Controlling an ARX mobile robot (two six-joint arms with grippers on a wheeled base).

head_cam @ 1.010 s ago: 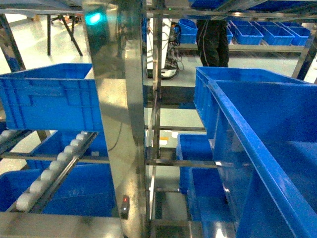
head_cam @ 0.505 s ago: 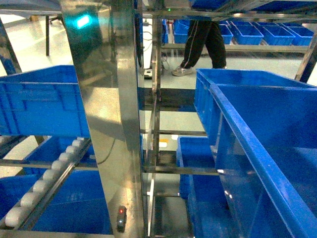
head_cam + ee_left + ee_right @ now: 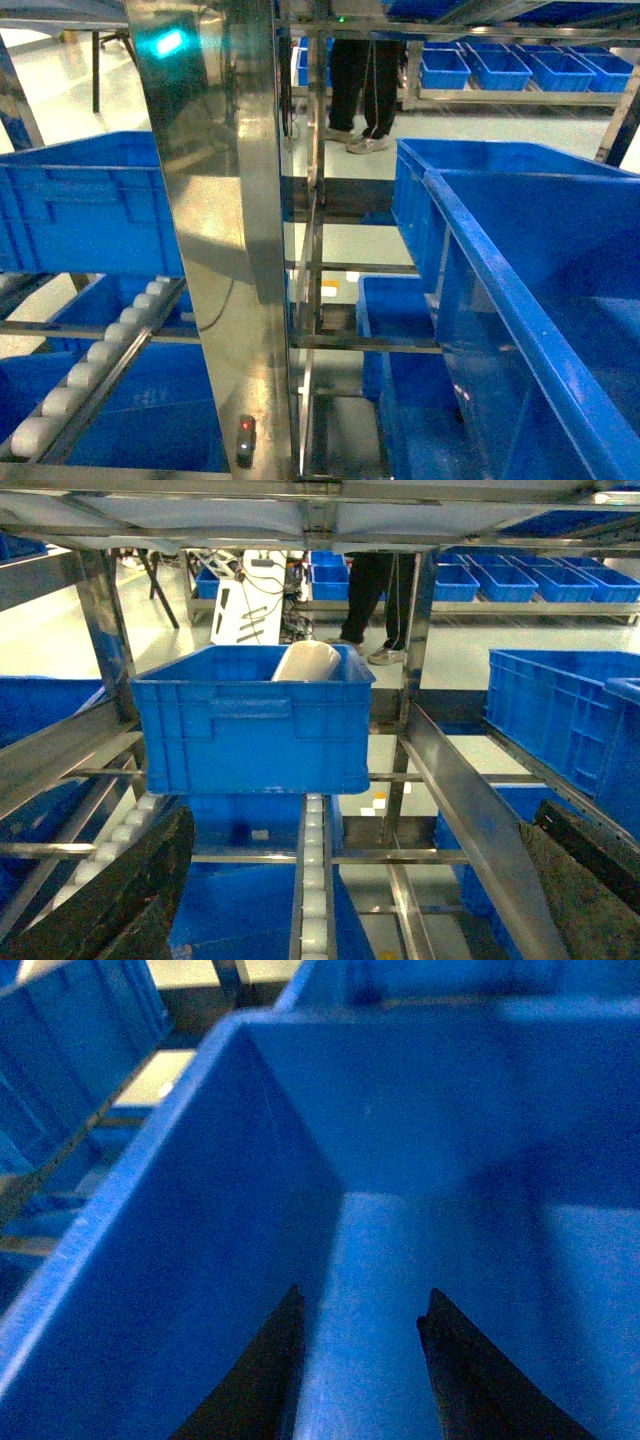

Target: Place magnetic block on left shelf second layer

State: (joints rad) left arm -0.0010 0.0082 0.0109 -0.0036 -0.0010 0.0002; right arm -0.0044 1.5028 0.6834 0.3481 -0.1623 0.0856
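The left shelf [image 3: 215, 230] is a steel rack with white-roller rails [image 3: 100, 350] and blue crates [image 3: 90, 205]. In the left wrist view a blue crate [image 3: 250, 725] sits on the rollers [image 3: 315, 880] with a white rounded object [image 3: 305, 662] inside it. My left gripper [image 3: 360, 825] is open wide in front of that layer, its dark fingers [image 3: 110, 890] at the frame's lower corners with nothing between them. My right gripper [image 3: 365, 1295] is open inside a blue crate [image 3: 200, 1170], also empty. The magnetic block is out of view. Neither gripper shows in the head view.
A wide steel upright stands close in front of the head camera. A large blue crate [image 3: 520, 300] fills the right side, with more crates [image 3: 400, 330] on lower layers. A slanted steel rail [image 3: 470, 830] runs on the left. A person [image 3: 365, 90] stands behind the rack.
The head view has shifted, so the steel upright and left crate now sit further left in frame. The person behind the rack has walked to the left.
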